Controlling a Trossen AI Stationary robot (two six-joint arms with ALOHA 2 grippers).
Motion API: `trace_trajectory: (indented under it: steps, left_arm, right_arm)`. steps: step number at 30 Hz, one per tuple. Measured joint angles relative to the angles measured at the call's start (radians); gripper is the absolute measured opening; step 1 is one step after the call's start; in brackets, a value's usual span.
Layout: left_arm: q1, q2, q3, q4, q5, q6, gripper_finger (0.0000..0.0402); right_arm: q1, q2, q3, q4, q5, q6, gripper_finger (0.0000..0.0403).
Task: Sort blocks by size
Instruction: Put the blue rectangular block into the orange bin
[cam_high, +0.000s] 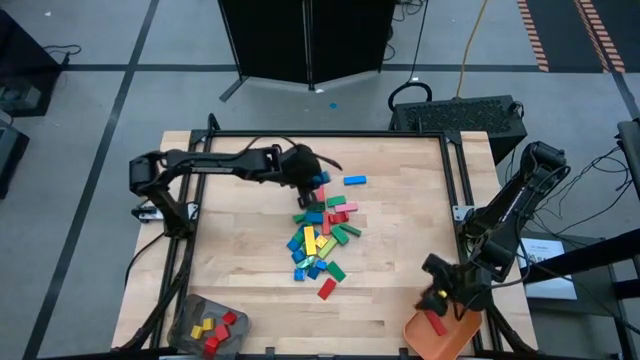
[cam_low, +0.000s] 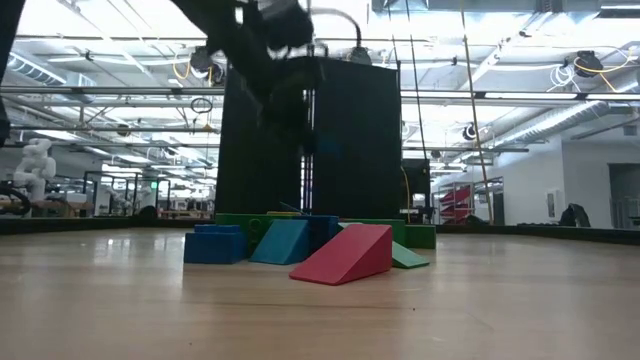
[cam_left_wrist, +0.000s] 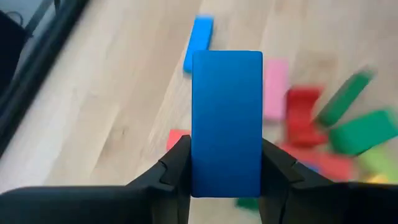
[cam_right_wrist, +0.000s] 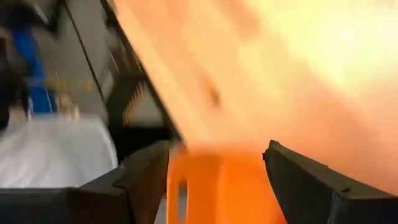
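Many blocks (cam_high: 322, 238) in red, blue, green, yellow and pink lie in a pile at the table's middle; one blue block (cam_high: 354, 181) lies apart, farther back. My left gripper (cam_high: 316, 180) hangs above the pile's far end, shut on a long blue block (cam_left_wrist: 226, 118). My right gripper (cam_high: 437, 300) is open above the orange tray (cam_high: 440, 340) at the near right corner; a red block (cam_high: 436, 324) lies in the tray. The tray's rim shows between the open fingers (cam_right_wrist: 214, 186). My left gripper pinches the long blue block by its two long sides, near its lower end (cam_left_wrist: 226, 177), between its two fingers (cam_left_wrist: 177, 165). The block sticks out forward past the fingertips, along the fingers. It is lifted clear of the table and the pile.
A grey container (cam_high: 208, 326) with red and yellow blocks stands at the near left corner. In the low view a red wedge-looking block (cam_low: 345, 257) and blue blocks (cam_low: 215, 245) lie nearest. A black frame (cam_high: 330, 134) rims the table.
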Motion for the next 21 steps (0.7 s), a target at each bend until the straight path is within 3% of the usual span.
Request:
trace_trajectory:
  steps: [5, 8, 14, 17, 21]
  left_arm:
    - [-0.029, -0.08, 0.041, 0.156, 0.089, -0.082, 0.0116]
    - [-0.051, -0.112, 0.043, 0.28, 0.143, -0.13, 0.0116]
    - [-0.091, -0.139, 0.043, 0.412, 0.249, -0.16, 0.0116]
    - [-0.12, -0.139, 0.043, 0.453, 0.29, -0.159, 0.0116]
    - [-0.153, -0.139, 0.043, 0.512, 0.335, -0.15, 0.0116]
  right_arm:
    - [-0.04, -0.001, 0.0, -0.018, 0.459, -0.138, 0.0256]
    - [-0.106, -0.01, 0.0, -0.013, 0.638, -0.255, 0.0256]
    - [-0.291, -0.08, 0.0, 0.166, 0.684, -0.671, 0.0256]
    - [-0.374, -0.125, 0.0, 0.39, 0.669, -0.995, 0.0256]
    - [-0.471, -0.163, 0.0, 0.731, 0.55, -1.425, 0.0256]
